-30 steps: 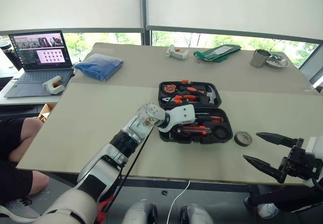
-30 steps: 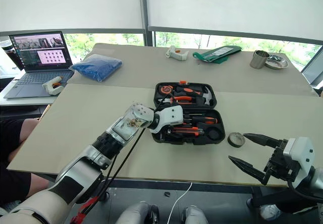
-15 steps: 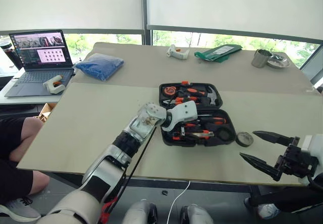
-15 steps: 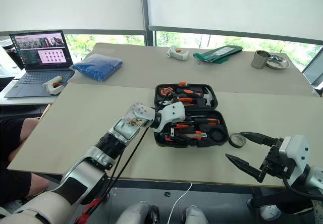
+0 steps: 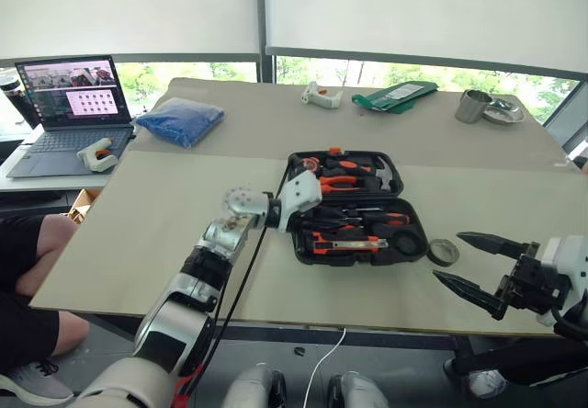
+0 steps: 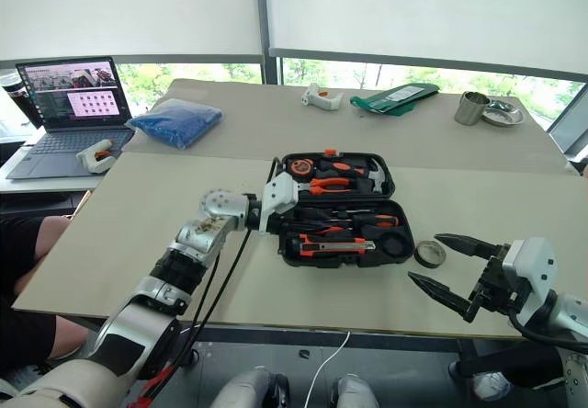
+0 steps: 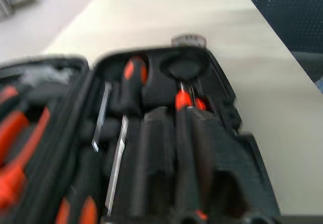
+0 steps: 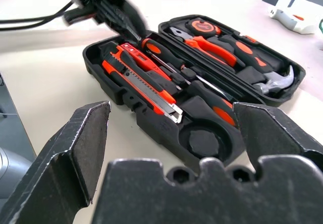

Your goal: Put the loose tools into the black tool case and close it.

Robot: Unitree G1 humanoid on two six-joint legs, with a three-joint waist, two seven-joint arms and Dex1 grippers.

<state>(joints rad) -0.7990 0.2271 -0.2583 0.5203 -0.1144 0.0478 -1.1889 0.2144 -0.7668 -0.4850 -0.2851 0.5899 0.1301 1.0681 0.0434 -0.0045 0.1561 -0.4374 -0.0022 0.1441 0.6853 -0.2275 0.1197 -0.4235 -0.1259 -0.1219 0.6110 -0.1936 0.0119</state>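
With the screwdrivers and knife (image 5: 342,242) seated in the open case (image 5: 354,220), the tape roll (image 5: 443,252) lies on the table just right of it, so the spread right fingers (image 5: 478,266) should straddle it squarely while the clenched left fingers (image 5: 317,215) keep clear.

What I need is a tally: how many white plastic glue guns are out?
2. One white plastic glue gun lies beside the green packet; a second glue gun rests by the open grey laptop. More may be hidden.
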